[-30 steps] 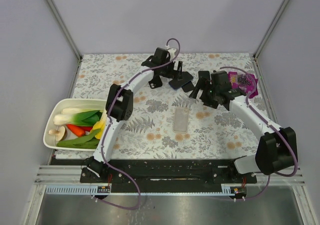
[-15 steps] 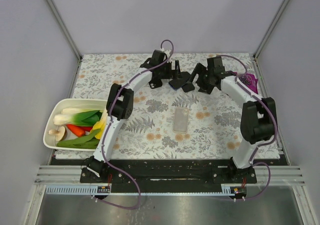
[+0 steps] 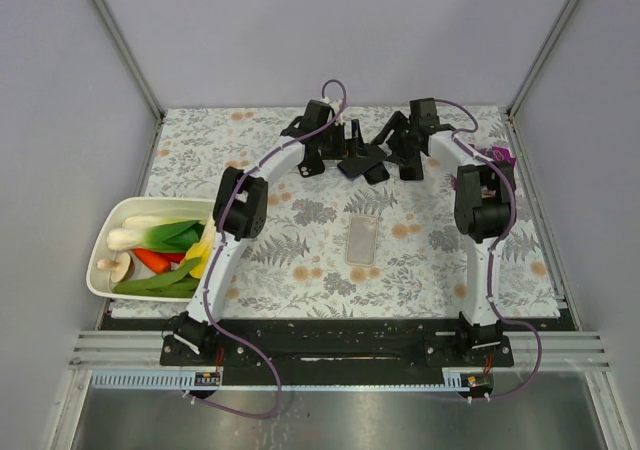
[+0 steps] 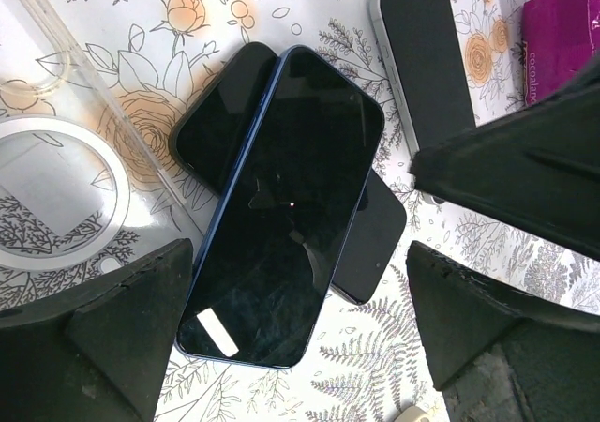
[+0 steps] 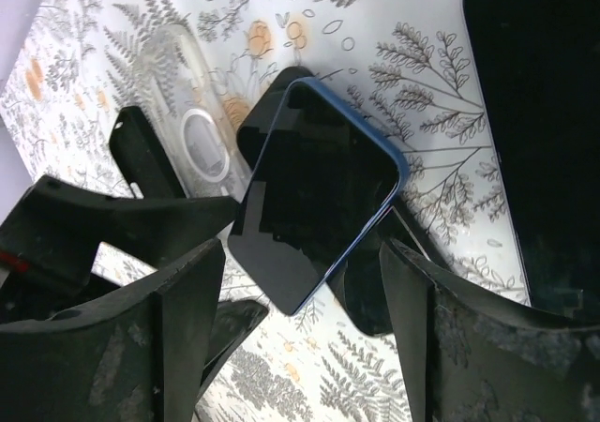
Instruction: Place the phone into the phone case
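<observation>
Grey-walled cell, bench covered with a flowered cloth. Both arms reach to the far side of the bench and meet over one pile of phones.

Left fingers (image 3: 347,142): fully released, one either side of the blue phone (image 4: 286,206), touching nothing. Right fingers (image 3: 397,150): parted, gripping nothing, with a corner of the same phone between them.

The blue phone lies screen up, tilted across a dark phone (image 4: 220,122) beneath it. A second black phone (image 4: 427,56) lies just beyond the left fingers' far side, beside a purple packet (image 4: 562,37).

The clear case (image 3: 362,238) lies flat mid-bench, well apart from both sets of fingers and nearer the arm bases. The wrist views show a ringed clear case just beside the pile; whether it is the same one I cannot tell.

Judgement: the step in hand is the pickup.
- Only one arm should close, since both crowd the same phone.
- Grip the blue phone across its long edges and clear of the dark phone.
- Lift straight up so the pile is not dragged.
</observation>
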You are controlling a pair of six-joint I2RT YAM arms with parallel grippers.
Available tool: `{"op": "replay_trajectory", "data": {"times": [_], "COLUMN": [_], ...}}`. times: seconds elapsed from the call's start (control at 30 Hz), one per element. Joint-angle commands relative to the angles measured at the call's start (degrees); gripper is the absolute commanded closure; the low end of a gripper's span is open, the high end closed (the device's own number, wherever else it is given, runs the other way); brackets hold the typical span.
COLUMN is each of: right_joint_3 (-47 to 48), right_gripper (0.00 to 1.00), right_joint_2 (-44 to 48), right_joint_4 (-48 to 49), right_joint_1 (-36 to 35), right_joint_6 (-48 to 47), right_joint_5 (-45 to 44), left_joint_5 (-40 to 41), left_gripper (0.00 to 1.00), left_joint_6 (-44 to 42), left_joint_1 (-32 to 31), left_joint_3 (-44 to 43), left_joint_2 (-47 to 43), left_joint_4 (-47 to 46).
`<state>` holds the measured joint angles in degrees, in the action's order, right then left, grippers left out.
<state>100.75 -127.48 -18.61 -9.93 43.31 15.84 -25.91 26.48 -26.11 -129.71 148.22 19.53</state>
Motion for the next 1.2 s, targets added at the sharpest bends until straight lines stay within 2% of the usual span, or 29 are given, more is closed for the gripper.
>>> {"op": "replay_trajectory", "data": {"times": [0.0, 0.27, 0.7, 0.93, 1.03, 1.17], "right_joint_3": [4.2, 7.0, 15.3, 16.7, 14.1, 9.1], "right_gripper": [0.24, 0.24, 0.26, 0.46, 0.54, 0.58], "right_joint_2": [-2.9, -6.4, -14.2, -16.1, -15.9, -14.1], "right_joint_4": [0.9, -0.1, -3.0, -1.0, 3.6, 12.5], "right_joint_1": [0.7, 1.2, 1.4, 1.2, 1.4, 1.3], "right_joint_6": [2.0, 3.0, 5.2, 7.1, 9.0, 12.4], "right_joint_5": [1.1, -0.3, 2.8, 7.6, 11.0, 15.1], "left_joint_5": [-2.5, -3.9, -5.7, -8.1, -8.8, -9.9], "left_gripper": [0.01, 0.02, 0.02, 0.03, 0.03, 0.04], "left_joint_6": [1.5, 3.8, 6.9, 10.3, 11.5, 12.5], "left_joint_1": [0.5, 0.5, 0.6, 0.7, 0.7, 0.9], "left_joint_3": [0.1, 0.0, 0.0, -0.3, -0.5, -0.5], "left_joint_2": [0.0, 0.8, 1.7, 2.6, 2.9, 3.3], "left_joint_4": [-3.1, -5.1, -7.0, -9.6, -10.2, -10.7]}}
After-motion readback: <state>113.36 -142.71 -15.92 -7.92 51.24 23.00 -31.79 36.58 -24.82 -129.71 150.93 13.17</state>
